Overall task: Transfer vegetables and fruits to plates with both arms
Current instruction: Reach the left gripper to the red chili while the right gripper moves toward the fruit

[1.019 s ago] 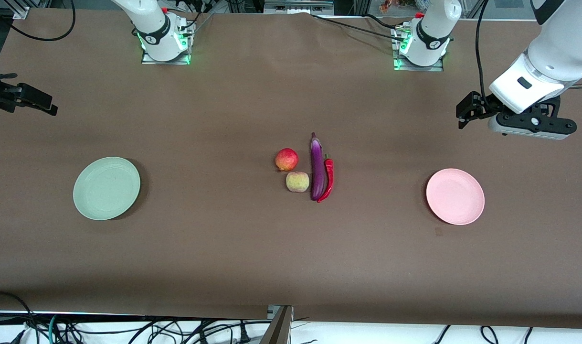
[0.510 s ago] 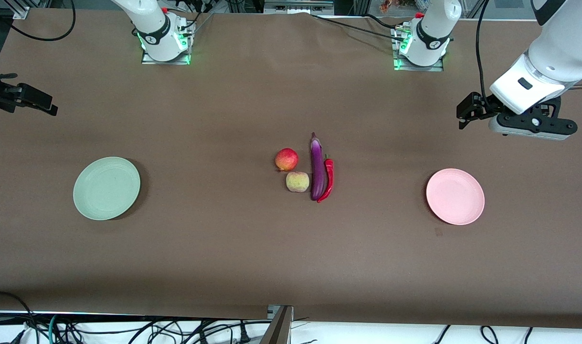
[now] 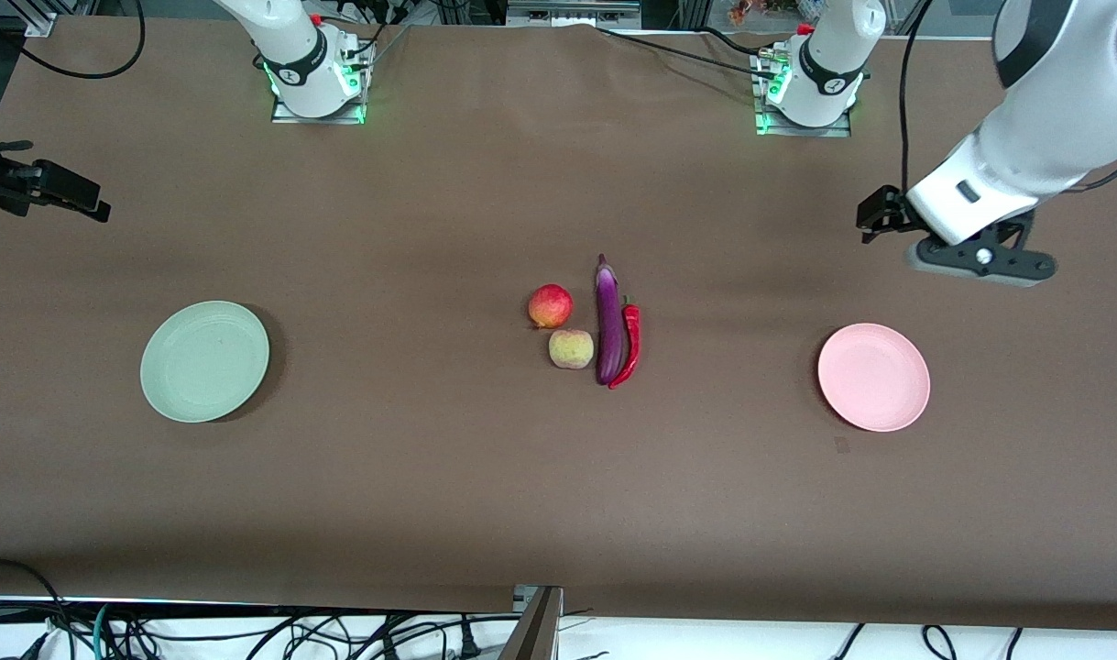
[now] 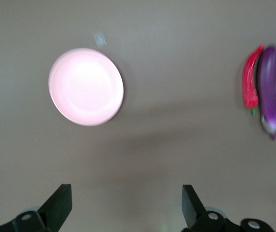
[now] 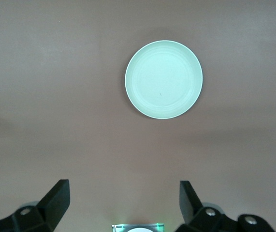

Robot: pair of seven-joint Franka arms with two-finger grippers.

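The purple eggplant (image 3: 607, 321) lies mid-table with the red chili (image 3: 629, 346) touching it on the left arm's side. The red apple (image 3: 550, 305) and the pale yellow-green fruit (image 3: 571, 349) sit beside it on the right arm's side. The mint green plate (image 3: 204, 361) and the pink plate (image 3: 873, 377) are empty. My left gripper (image 3: 980, 258) hangs open and empty over bare cloth near the pink plate (image 4: 86, 86); its wrist view (image 4: 126, 203) also shows the chili (image 4: 250, 77) and eggplant (image 4: 268, 89). My right gripper (image 5: 123, 200) is open and empty, high over its end of the table, with the green plate (image 5: 163, 79) in its view.
A brown cloth covers the table. The arm bases (image 3: 318, 78) (image 3: 807, 87) stand along the edge farthest from the front camera. Cables lie off the nearest edge. A small mark (image 3: 841, 445) is on the cloth near the pink plate.
My left arm has swung a little toward the middle of the table, with its gripper still open. The right arm and all the food have not moved.
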